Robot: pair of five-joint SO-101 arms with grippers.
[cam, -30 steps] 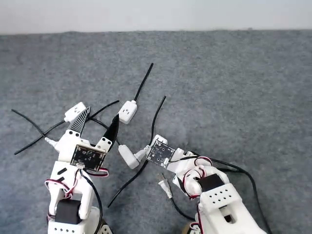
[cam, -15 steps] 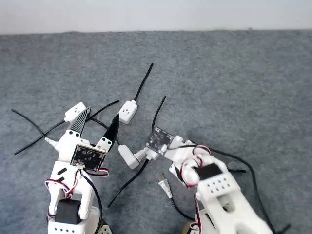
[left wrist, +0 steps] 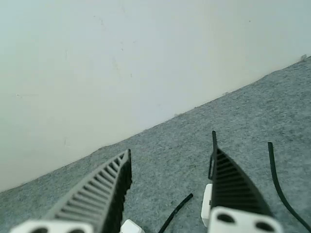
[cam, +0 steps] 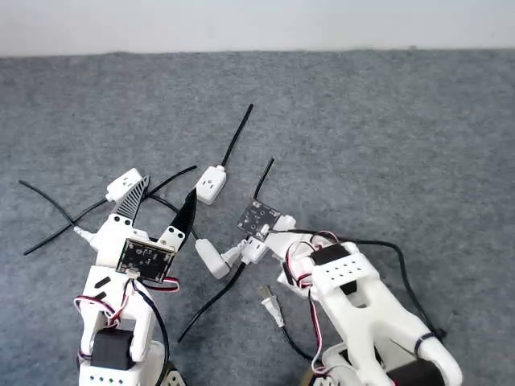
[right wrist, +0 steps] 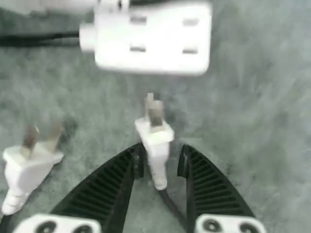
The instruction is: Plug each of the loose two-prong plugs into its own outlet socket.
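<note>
Since a second ago my right gripper has turned a little, while my left arm has stayed put.

High view: my right gripper [cam: 245,252] sits just beside a white outlet socket [cam: 211,259]. My left gripper [cam: 159,205] hovers off to its side above the grey tabletop [cam: 386,145].

Left wrist view: my left gripper's fingers [left wrist: 109,189] stand wide apart.

Right wrist view: my right gripper's fingers [right wrist: 121,179] are apart, straddling a two-prong plug [right wrist: 154,133]. Its prongs point at the outlet socket just ahead. A second plug [right wrist: 29,158] lies beside one finger.
</note>
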